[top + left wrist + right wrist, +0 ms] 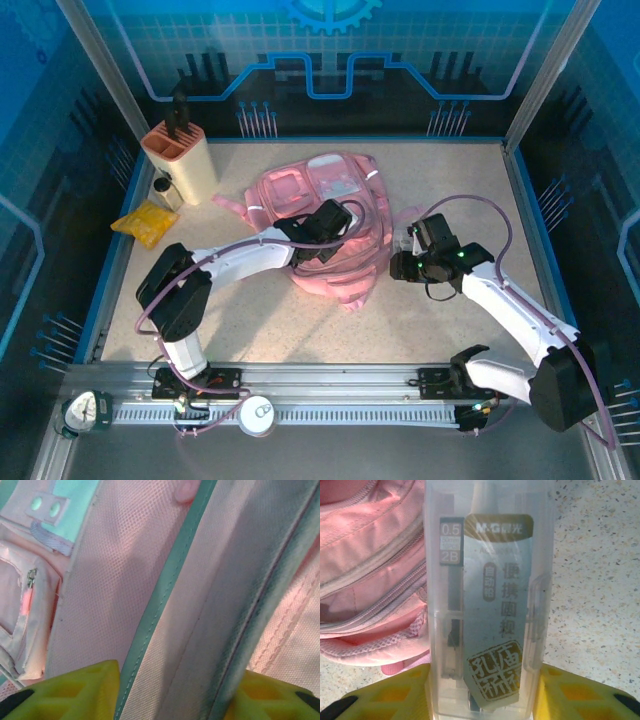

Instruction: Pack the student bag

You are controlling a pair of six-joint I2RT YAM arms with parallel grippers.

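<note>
Right wrist: right gripper (485,692) clamped on a clear case (487,580) marked "M&G", "0.5", "2B". Left gripper (167,692) straddles a student bag (115,580) fold; grip unclear

student bag (343,275) soft pink woven cloth, matt mesh weave, case (487,605) smooth frosted translucent plastic, surface (595,580) speckled, matt

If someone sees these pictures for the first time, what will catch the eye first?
The pink student bag, lying mid-table, with its fabric between the fingers of the left gripper. Just right of it, the right gripper holds a clear case labelled 0.5 2B.
</note>
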